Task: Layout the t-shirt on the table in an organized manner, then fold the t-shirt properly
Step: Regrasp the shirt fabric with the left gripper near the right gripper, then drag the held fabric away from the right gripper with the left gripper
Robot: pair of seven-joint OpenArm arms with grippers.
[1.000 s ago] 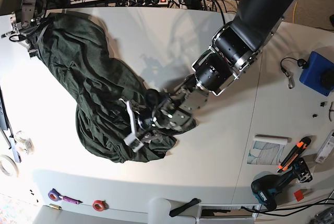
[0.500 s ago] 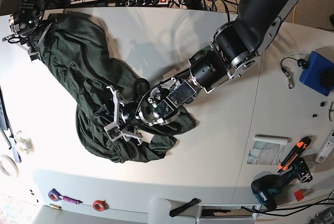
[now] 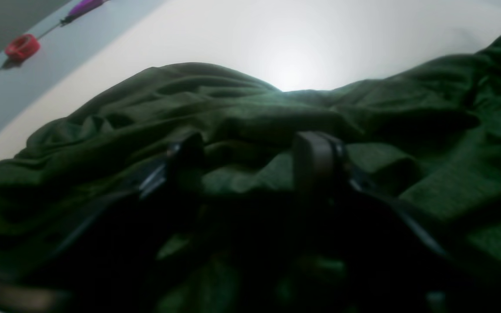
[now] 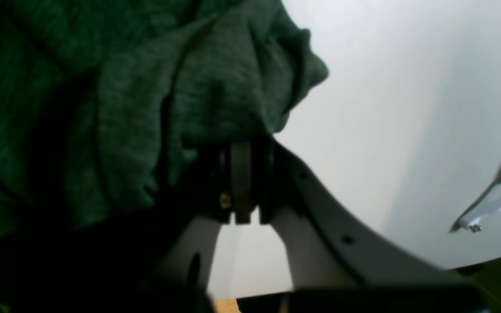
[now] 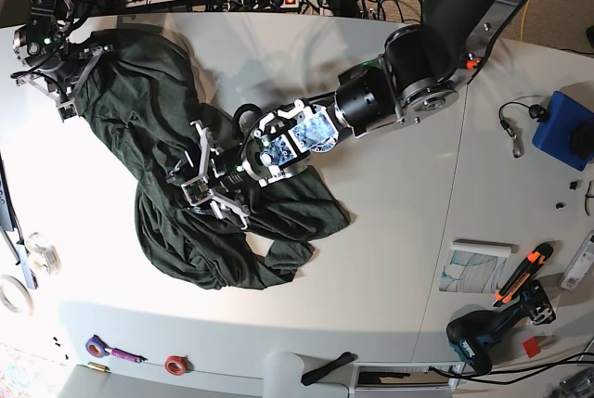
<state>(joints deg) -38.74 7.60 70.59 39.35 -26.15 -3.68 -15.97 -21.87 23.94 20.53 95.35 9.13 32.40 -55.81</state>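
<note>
A: Status, left to right?
B: Upper left of the base view: the right gripper (image 5: pixel 67 71) is clenched on an edge of the dark green t-shirt (image 5: pixel 153 106). The right wrist view agrees. Its fingers (image 4: pixel 241 182) are pressed together with bunched fabric at the tips.
A: The shirt itself?
B: It's a crumpled heap on the white table (image 5: pixel 371 231), running from the upper left corner diagonally down to left of centre. Heavily creased, with one lobe trailing toward lower centre.
A: Left gripper?
B: The left gripper (image 5: pixel 190 183) sits on the middle of the heap, its arm reaching in from the upper right. Jaws are spread. The left wrist view shows both dark fingers (image 3: pixel 315 161) apart, with cloth lying loose under them.
A: Other items?
B: Red tape ring (image 5: pixel 174 364) and purple marker (image 5: pixel 113 353) at the lower left edge. Far right, well apart from the shirt: blue box (image 5: pixel 566 129), orange utility knife (image 5: pixel 522 273), black drill (image 5: pixel 483 335).
</note>
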